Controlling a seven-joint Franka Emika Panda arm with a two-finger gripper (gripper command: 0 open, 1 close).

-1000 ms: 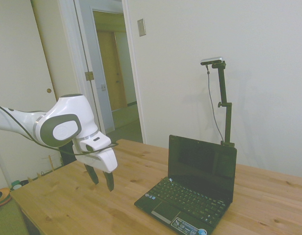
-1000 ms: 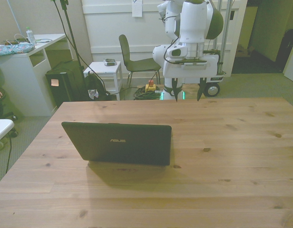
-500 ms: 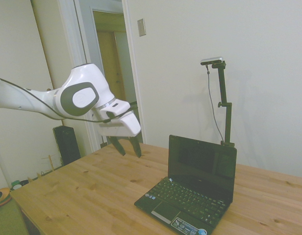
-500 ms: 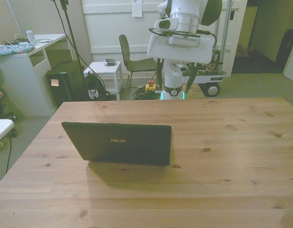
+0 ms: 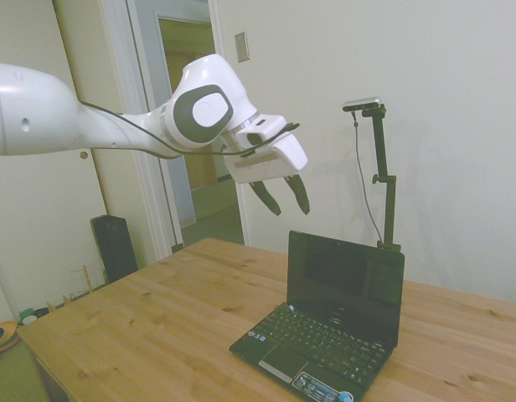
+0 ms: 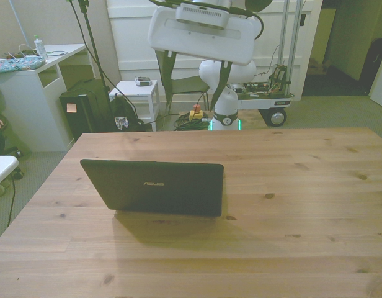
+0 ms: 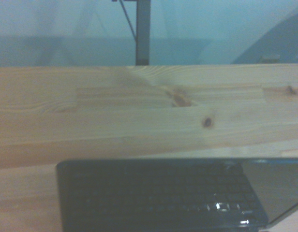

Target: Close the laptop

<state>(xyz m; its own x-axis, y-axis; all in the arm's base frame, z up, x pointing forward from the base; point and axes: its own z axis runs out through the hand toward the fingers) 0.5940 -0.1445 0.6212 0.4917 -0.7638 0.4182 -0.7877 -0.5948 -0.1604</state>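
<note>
Glossy white arm [image 5: 90, 126], grey joint cap, black cable, dark-fingered pincer [image 5: 281, 194].

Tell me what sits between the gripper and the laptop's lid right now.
Nothing. In the side view the gripper hangs open in the air above and short of the laptop, whose lid stands upright; only empty air separates them, over the bare wooden table.

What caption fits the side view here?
Open gripper raised in the air above the open laptop on the wooden table, touching nothing.

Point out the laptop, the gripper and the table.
laptop [image 5: 346, 285]: side view, on its dark screen.
gripper [image 5: 285, 198]: side view, midway between its open fingertips.
table [image 6: 302, 186]: front view, on bare wood.
</note>
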